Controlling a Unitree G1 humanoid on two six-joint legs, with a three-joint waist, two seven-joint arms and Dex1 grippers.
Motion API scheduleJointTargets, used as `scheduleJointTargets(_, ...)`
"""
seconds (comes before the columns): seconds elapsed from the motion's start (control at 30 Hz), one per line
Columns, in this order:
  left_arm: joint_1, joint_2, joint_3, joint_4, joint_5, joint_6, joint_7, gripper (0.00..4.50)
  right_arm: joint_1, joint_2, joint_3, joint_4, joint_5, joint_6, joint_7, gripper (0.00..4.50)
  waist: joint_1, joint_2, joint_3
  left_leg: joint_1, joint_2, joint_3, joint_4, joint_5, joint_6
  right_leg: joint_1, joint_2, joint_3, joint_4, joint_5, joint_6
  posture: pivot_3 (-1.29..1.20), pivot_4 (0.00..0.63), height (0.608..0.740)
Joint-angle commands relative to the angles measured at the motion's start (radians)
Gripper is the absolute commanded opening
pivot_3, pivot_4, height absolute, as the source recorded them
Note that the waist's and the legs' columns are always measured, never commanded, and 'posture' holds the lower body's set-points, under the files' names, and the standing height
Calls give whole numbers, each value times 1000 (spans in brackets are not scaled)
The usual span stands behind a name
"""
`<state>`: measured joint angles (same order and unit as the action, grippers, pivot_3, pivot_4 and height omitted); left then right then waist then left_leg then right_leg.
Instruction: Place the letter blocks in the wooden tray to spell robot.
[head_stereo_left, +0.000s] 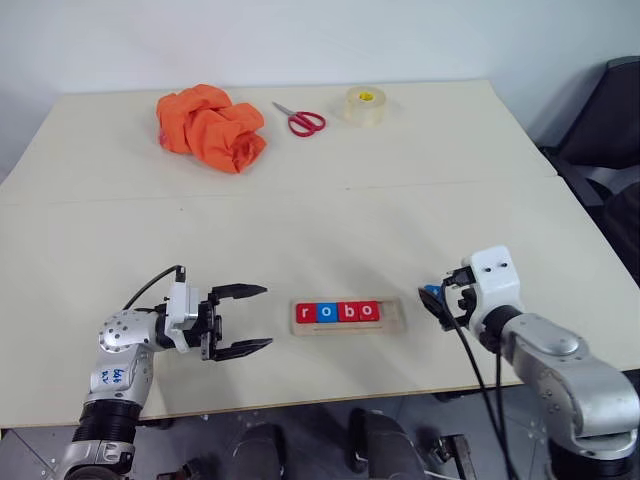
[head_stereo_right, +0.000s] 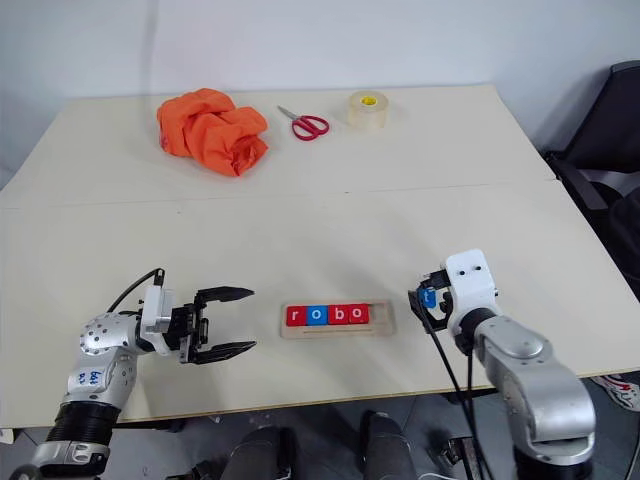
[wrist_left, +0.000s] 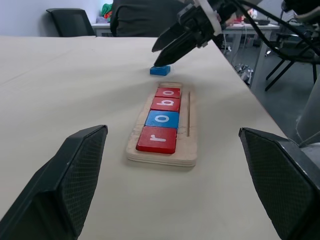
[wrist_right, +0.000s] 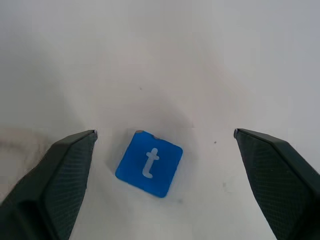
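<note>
The wooden tray (head_stereo_left: 394, 315) lies near the table's front edge. In it sit letter blocks in a row: a red r (head_stereo_left: 306, 313), a blue o (head_stereo_left: 327, 312), a red b (head_stereo_left: 349, 312) and a red o (head_stereo_left: 369, 311). The tray's right end is bare. A blue t block (wrist_right: 149, 163) lies flat on the table just right of the tray. My right gripper (wrist_right: 165, 132) hovers over it, open, with a finger on either side and not touching it. Left of the tray, my left gripper (head_stereo_left: 266, 317) is open and empty, pointing at the tray.
At the far side of the table lie a crumpled orange cloth (head_stereo_left: 211, 127), red-handled scissors (head_stereo_left: 302, 120) and a roll of clear tape (head_stereo_left: 364, 106). A dark office chair (head_stereo_left: 612, 130) stands off the table's right edge.
</note>
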<state>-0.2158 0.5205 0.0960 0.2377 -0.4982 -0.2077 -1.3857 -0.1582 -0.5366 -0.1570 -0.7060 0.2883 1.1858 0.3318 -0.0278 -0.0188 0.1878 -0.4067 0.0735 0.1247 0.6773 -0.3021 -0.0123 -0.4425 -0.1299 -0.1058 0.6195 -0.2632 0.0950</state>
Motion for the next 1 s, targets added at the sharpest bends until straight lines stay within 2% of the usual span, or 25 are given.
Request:
scheduleJointTargets(0.03,16,-9,-4,-39,-2,-9,11,4500,-38,-193,32,43,42,-114,212,4480,-1,0,0,0,0,0,0,0,0,0,0,0,0,0,0,0,150,740)
scheduleJointTargets(0.13,26,-16,-5,-48,0,-11,19,4500,-58,-354,90,143,50,-231,386,4480,-1,0,0,0,0,-1,0,0,0,0,0,0,-1,0,0,0,150,740)
scheduleJointTargets(0.27,44,-23,-4,-66,0,-14,34,4500,-112,-478,199,301,2,-413,559,4480,-1,0,0,0,0,0,-1,0,0,1,0,0,-1,0,0,0,150,740)
scheduleJointTargets(0.33,54,-25,-4,-76,0,-14,42,4500,-152,-497,246,380,-24,-486,613,4480,0,0,0,0,0,1,0,0,0,0,0,0,-1,0,1,0,150,740)
scheduleJointTargets(0.57,102,-31,4,-121,2,-18,78,4500,-301,-451,378,648,-121,-649,725,4480,0,0,0,0,0,1,2,0,0,0,0,0,-1,0,1,0,150,740)
scheduleJointTargets(0.87,135,-29,6,-150,0,-23,109,4500,-361,-436,391,723,-161,-699,791,1558,2,0,0,0,0,1,4,0,0,2,-1,0,-1,2,1,0,150,740)
scheduleJointTargets(0.93,136,-28,6,-149,-2,-24,109,4500,-384,-436,382,709,-162,-686,797,1463,2,0,0,0,0,1,4,0,0,2,-1,0,-1,2,1,0,150,740)
scheduleJointTargets(1.0,135,-26,6,-143,-2,-27,105,4500,-446,-431,372,606,-109,-584,829,1463,2,0,0,0,0,1,4,0,0,1,-1,0,0,2,1,0,150,740)
